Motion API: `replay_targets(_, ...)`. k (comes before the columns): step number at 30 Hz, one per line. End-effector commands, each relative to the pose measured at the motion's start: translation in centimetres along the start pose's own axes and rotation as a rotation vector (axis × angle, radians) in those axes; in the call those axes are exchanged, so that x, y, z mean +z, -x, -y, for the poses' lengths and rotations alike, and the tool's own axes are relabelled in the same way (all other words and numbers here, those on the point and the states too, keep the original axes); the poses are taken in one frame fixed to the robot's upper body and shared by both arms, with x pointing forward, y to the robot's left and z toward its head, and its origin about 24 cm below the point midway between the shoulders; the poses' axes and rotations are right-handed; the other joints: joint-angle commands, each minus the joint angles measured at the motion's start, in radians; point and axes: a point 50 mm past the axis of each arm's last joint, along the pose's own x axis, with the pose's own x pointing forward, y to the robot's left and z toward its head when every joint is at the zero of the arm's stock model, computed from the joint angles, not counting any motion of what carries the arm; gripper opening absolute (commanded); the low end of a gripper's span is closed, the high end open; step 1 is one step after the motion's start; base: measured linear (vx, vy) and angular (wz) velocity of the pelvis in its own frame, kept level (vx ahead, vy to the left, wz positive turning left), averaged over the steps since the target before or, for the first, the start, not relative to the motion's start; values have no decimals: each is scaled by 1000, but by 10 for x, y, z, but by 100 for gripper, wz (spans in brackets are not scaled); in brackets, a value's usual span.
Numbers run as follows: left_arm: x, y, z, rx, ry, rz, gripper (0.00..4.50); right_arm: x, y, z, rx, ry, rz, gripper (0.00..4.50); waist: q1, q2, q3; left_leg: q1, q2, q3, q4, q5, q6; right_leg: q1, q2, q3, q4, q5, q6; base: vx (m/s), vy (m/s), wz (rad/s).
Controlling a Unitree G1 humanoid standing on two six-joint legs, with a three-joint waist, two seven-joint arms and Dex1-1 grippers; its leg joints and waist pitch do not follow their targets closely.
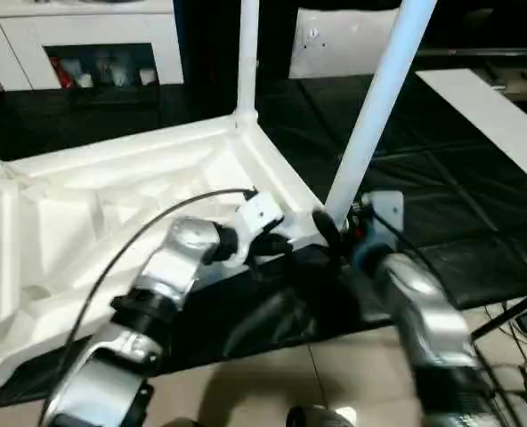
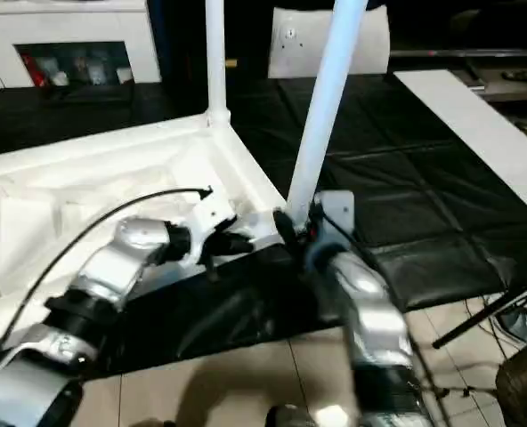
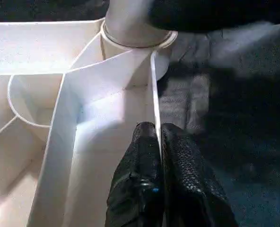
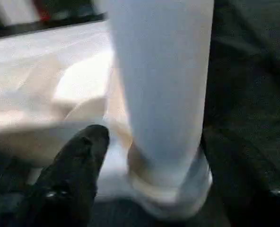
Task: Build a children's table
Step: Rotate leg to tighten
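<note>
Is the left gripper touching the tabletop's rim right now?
Touching. The left wrist view shows the left gripper with its two black fingers closed on the thin raised rim of the tabletop, the wall pinched between them.

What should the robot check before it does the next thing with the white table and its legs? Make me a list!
1. Table top lies upside down on the black mat, ribs up: ok.
2. Far leg stands upright in its corner socket: ok.
3. Near leg stands upright in its corner socket: ok.
4. Near leg pushed fully down: cannot tell.
5. Left gripper pinches the table's rim to steady it: ok.
6. Right gripper has a firm hold around the near leg's base: cannot tell.
</note>
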Motion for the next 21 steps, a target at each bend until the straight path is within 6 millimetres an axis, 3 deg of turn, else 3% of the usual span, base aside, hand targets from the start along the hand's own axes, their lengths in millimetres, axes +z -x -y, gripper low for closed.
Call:
replay_targets(1, 0, -2, 8, -84, -18, 48, 0, 3, 4, -9, 119, 12, 12, 372, 7, -11, -63, -12, 48, -13, -64, -107, 108, 56, -59, 56, -65, -230, -190, 0, 0, 0)
replay_targets(2, -3, 2, 7, -111, -44, 27, 0, 6, 17, 0, 151, 43, 9, 396, 12, -7, -66, -12, 51, -12, -60, -84, 115, 56, -57, 56, -59, -198, -203, 0, 0, 0)
replay_targets(4, -5, 5, 6, -135, -74, 14, 0, 8, 27, 7, 173, 70, -3, 411, 14, -11, -67, -8, 52, -8, -57, -76, 123, 54, -54, 57, -56, -169, -215, 0, 0, 0)
replay_targets(6, -6, 10, 5, -179, -94, 13, 0, 10, 41, 18, 198, 88, -21, 425, 19, -7, -66, -6, 52, -6, -57, -76, 122, 54, -53, 56, -56, -174, -227, 0, 0, 0)
replay_targets(12, -5, 17, -3, -231, -154, -12, 0, 18, 70, 39, 273, 119, -71, 447, 32, -12, -67, -1, 55, -5, -56, -110, 111, 53, -55, 56, -57, -203, -233, 0, 0, 0)
replay_targets(16, 0, 19, -17, -146, -205, -26, 0, 26, 84, 39, 335, 104, -76, 447, 43, -16, -68, 0, 56, -7, -55, -131, 103, 54, -58, 54, -65, -263, -201, 0, 0, 0)
replay_targets(21, 3, 18, -23, -89, -189, 1, 0, 29, 89, 25, 415, 72, -64, 447, 46, -20, -69, -2, 57, -10, -55, -132, 93, 53, -57, 51, -68, -296, -179, 0, 0, 0)
